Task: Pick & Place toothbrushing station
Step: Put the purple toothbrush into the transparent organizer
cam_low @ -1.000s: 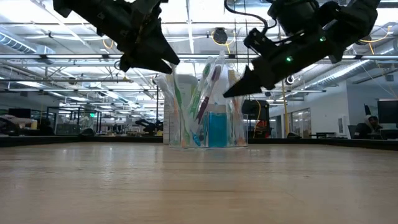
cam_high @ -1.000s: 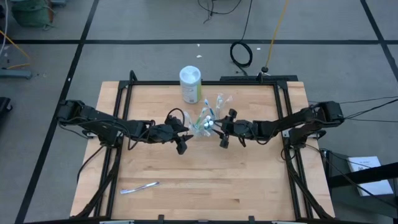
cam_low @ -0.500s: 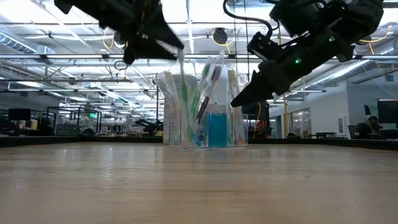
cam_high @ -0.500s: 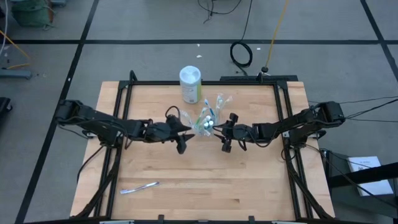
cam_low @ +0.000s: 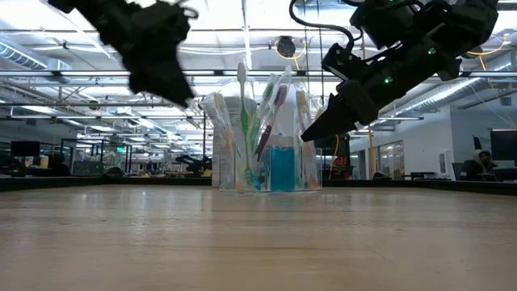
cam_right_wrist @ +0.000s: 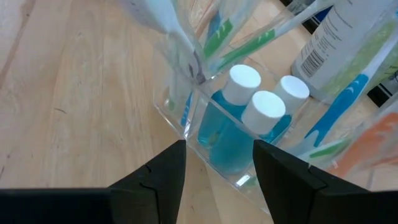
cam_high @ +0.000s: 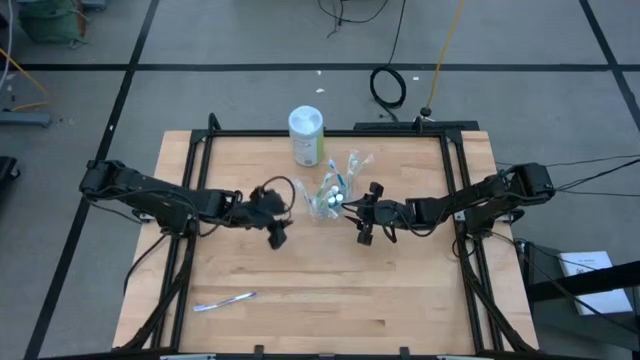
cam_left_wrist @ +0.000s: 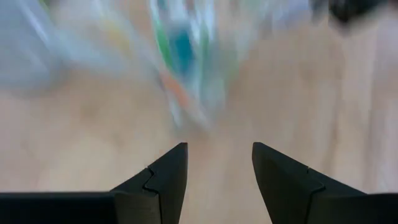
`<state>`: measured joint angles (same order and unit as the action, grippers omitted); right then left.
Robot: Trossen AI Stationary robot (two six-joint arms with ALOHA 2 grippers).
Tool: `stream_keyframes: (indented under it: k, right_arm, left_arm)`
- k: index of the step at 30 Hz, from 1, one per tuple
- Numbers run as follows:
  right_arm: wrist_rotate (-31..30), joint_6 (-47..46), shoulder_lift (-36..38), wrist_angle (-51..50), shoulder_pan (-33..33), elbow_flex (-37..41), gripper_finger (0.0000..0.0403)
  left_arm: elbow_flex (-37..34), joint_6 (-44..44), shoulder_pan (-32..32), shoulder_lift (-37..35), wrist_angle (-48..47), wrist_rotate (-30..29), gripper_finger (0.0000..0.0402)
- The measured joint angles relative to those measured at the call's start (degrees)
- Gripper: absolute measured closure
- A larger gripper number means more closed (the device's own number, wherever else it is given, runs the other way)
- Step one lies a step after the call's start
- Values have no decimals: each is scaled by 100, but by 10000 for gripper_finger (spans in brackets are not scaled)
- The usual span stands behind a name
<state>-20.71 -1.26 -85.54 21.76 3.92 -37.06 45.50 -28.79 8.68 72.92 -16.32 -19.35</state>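
Left gripper: fingers spread and empty, raised off the table, just left of the clear plastic cup and apart from it. Right gripper: fingers likewise spread, gripping nothing, hovering just right of the cup. Between the two, at table centre toward the far edge, the cup standing upright, packed with toothbrushes leaning outward and teal white-capped bottles at its base. Just beyond the cup, a white canister with a green label. Well apart, near the front left corner, a single toothbrush lying flat on the wood.
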Motion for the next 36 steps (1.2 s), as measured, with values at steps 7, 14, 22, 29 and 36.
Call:
stream_keyframes:
  k: [7,14,22,29,36]
  right_arm:
    - [2,-87,0,-26,0,0,228]
    - [3,-87,0,-34,0,0,230]
    - [19,-432,0,-156,0,0,232]
    - [624,-563,0,-197,27,0,232]
    - [1175,-562,0,-118,307,-2,232]
  left_arm:
    - [0,-681,605,25,-1489,1528,215]
    - [0,-2687,1930,176,-1808,2256,215]
    - [0,-3643,3334,1057,-1787,2233,215]
    - [20,-3899,3726,1945,-1651,2334,216]
    - [31,-3758,3722,2124,-1674,2181,242]
